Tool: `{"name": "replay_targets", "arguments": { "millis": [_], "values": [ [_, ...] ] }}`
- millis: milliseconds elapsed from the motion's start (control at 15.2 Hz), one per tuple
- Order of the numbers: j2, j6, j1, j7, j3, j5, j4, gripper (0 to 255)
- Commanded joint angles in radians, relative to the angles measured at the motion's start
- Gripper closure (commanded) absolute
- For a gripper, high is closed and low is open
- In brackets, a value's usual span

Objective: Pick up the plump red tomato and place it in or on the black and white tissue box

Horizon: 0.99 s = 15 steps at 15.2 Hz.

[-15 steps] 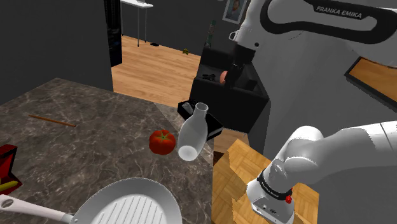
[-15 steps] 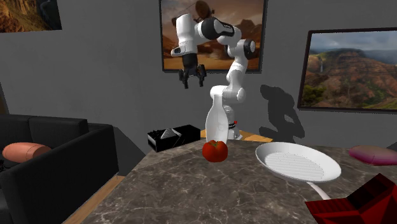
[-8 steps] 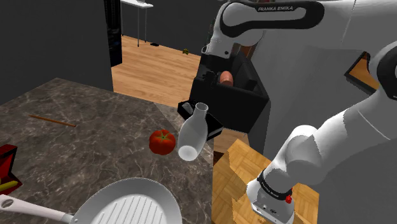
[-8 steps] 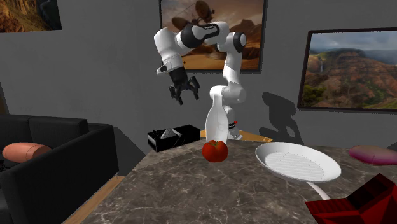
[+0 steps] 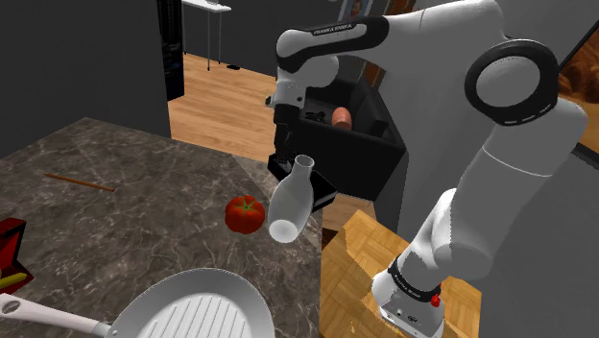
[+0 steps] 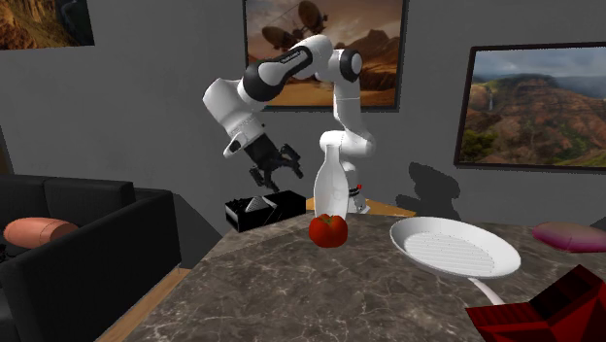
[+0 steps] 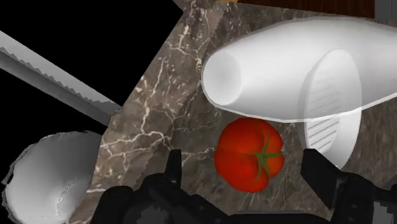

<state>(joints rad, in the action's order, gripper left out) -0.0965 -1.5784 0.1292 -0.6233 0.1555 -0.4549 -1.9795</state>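
Note:
The red tomato (image 5: 245, 213) lies on the dark marble table (image 5: 115, 221) near its edge, right beside a white bottle (image 5: 291, 199). At the corner of the table top stands the black and white tissue box (image 6: 264, 209), partly hidden by the bottle in the shoulder view. My gripper (image 6: 273, 176) hangs open a little above the tissue box, to the second exterior view's left of the bottle (image 6: 330, 180) and apart from the tomato (image 6: 328, 230). In the wrist view the tomato (image 7: 249, 154) shows between my spread fingertips (image 7: 173, 162), well beyond them, with the bottle (image 7: 286, 70) close behind it.
A white ridged pan (image 5: 192, 307) lies on the table toward the shoulder view's bottom. A red object (image 5: 10, 250) sits at the table's left edge. A black sofa (image 6: 78, 243) stands beside the table, and the wooden stand top (image 5: 360, 259) adjoins the table edge.
The arm has swung down and toward the second exterior view's left. The gripper has dropped from up by the wall picture to just above the tissue box, staying open.

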Motion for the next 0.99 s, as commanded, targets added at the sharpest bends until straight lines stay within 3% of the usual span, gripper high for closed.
{"name": "replay_targets", "arguments": {
  "millis": [0,462,924],
  "values": [
    [-0.104,0.042,0.001,-0.046,-0.010,-0.043,0.075,0],
    [-0.410,0.176,-0.002,-0.131,-0.085,-0.146,0.322,0],
    [-0.374,0.083,0.030,-0.149,-0.098,-0.163,0.199,0]
  ]
}}
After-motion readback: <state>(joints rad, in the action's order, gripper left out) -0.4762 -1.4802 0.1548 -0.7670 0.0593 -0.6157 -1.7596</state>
